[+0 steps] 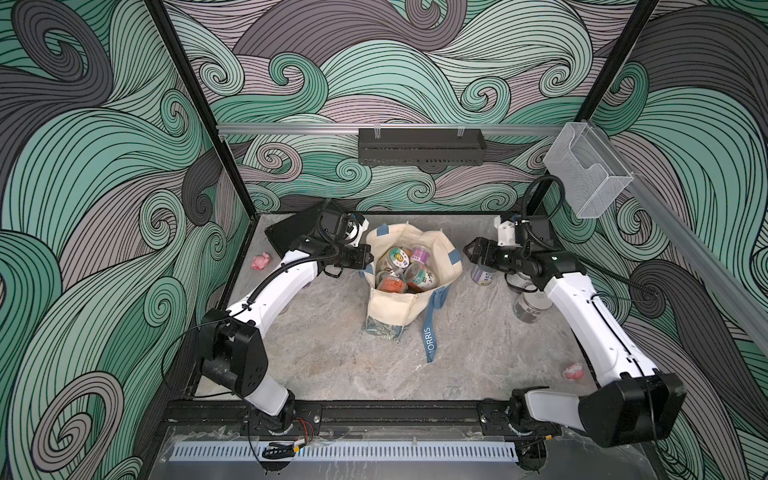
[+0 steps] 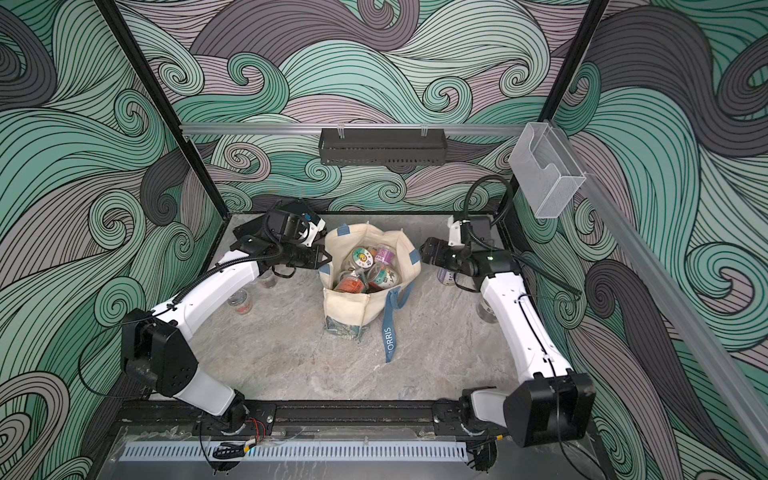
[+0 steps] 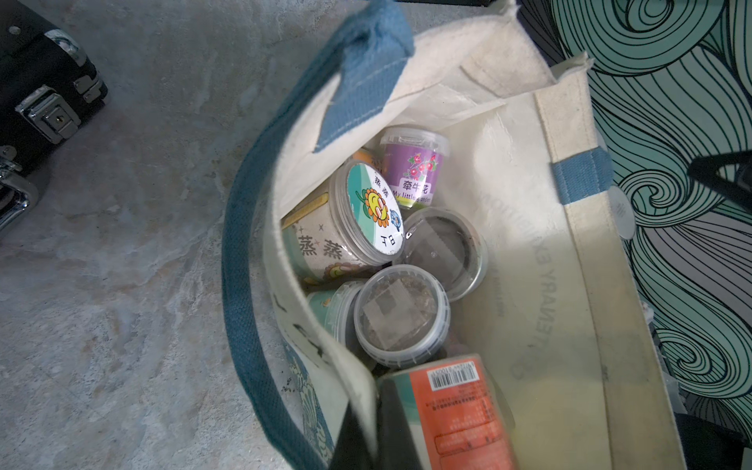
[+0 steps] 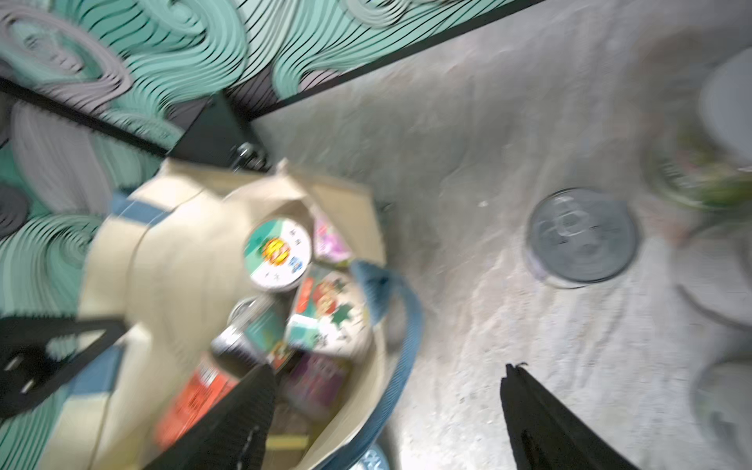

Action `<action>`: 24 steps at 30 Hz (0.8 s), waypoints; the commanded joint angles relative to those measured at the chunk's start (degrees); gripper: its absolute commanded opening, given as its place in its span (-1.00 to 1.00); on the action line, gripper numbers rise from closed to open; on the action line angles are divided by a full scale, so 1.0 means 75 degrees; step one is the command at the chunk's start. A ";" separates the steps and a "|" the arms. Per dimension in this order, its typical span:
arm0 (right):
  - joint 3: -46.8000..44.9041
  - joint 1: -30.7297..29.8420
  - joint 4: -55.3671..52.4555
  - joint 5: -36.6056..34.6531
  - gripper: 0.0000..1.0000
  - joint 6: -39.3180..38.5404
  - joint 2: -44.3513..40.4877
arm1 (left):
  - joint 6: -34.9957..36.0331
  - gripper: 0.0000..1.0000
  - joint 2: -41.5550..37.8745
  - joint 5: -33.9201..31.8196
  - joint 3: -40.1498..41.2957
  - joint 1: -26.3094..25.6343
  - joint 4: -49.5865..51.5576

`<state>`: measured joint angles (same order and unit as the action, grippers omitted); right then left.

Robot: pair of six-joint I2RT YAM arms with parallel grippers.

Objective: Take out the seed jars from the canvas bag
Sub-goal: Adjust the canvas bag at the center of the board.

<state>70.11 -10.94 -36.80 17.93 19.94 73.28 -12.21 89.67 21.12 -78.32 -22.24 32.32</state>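
The cream canvas bag (image 1: pixel 409 309) (image 2: pixel 357 307) stands open mid-table, and my left gripper (image 1: pixel 366 257) (image 3: pixel 372 411) is shut on its left rim. Several seed jars lie inside: a sunflower-sticker lid (image 3: pixel 376 207) (image 1: pixel 395 257), a purple-labelled one (image 3: pixel 413 169), clear-lidded ones (image 3: pixel 401 313), and an orange-labelled one (image 3: pixel 455 411). My right gripper (image 1: pixel 469 251) (image 4: pixel 386 390) hovers open and empty at the bag's right rim, one finger over the mouth and the other over the table. More seed jars stand outside the bag on the right (image 1: pixel 482 276) (image 1: pixel 532 305) (image 4: pixel 582 238) and on the left (image 2: pixel 241 301).
A flat black hard case (image 1: pixel 295 226) (image 3: pixel 40 81) lies at the back left, behind my left arm. Pink lumps sit at the left edge (image 1: pixel 262 262) and front right (image 1: pixel 573 370). A blue strap (image 1: pixel 430 332) trails forward from the bag.
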 commanded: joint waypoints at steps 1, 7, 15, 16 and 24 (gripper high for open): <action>-0.0240 -0.0831 0.0246 0.1144 0.75 0.0001 -0.0015 | 0.0088 -1.00 -0.0185 0.0148 -0.0146 0.0079 -0.0324; -0.0175 -0.2065 0.0466 0.1540 0.65 -0.0068 0.0632 | 0.0292 -1.00 0.0005 0.0029 -0.0349 0.0080 -0.0194; 0.0007 -0.3765 0.0926 0.2144 0.61 0.0333 0.1168 | 0.0567 -1.00 0.0767 -0.0564 -0.1881 0.0114 0.0745; 0.0004 -0.3945 0.1073 0.2132 0.61 0.0447 0.1208 | 0.0567 -1.00 0.0900 -0.0615 -0.2094 0.0116 0.0830; 0.0037 -0.4262 0.0479 -0.0132 0.60 0.0565 0.0776 | 0.0530 -1.00 0.1200 -0.0349 -0.2588 0.0003 0.0875</action>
<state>68.79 -43.27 -30.17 26.81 23.64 82.26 -9.39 100.09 17.61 -95.94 -22.15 39.68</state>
